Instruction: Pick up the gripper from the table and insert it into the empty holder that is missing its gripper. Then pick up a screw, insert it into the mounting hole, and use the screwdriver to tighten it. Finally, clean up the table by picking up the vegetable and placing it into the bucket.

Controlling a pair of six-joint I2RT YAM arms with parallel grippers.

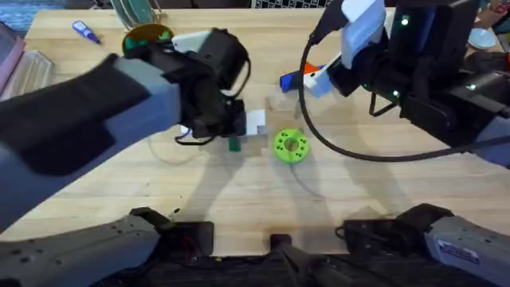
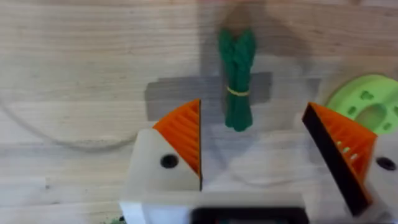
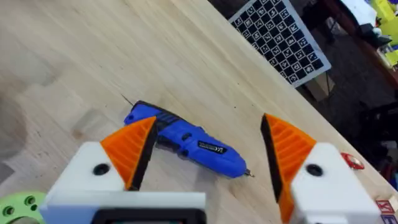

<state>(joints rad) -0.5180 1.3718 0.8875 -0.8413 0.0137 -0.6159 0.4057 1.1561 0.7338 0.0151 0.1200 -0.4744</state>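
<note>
The left arm (image 1: 72,119) looms large, grey and blurred close under the overhead cam, reaching from lower left toward mid-tabletop (image 1: 119,199). The right arm (image 1: 430,88), black w/ a white sleeve, stretches across the upper right, a dark cable (image 1: 319,135) looping below it.

Left gripper (image 2: 249,149): white mounts w/ orange ribbed pads (image 2: 183,134), jaws set wide apart, poised over the vegetable (image 2: 237,84), gripping nothing. The vegetable, a slim green bundle banded in yellow, lies flat on the wood between and just ahead of the fingertips; overhead it shows as a small green patch (image 1: 234,144) under the left wrist.

Right gripper (image 3: 208,146): jaws likewise apart, empty, hovering above the screwdriver (image 3: 186,142). The fat blue tool lies on its side on the tabletop, thin bit pointing toward the table edge; overhead its blue body (image 1: 292,80) peeks out beside the right wrist at upper centre.

A bright green round disc (image 1: 290,146) w/ holes sits mid-table, just beside the vegetable. A round shape w/ a green top (image 1: 148,35) at the far edge, partly hidden by the left arm, is possibly the bucket. A small blue pen-like tool (image 1: 86,31) lies at far left. A checkered board (image 3: 278,38) stands beyond the table edge.
</note>
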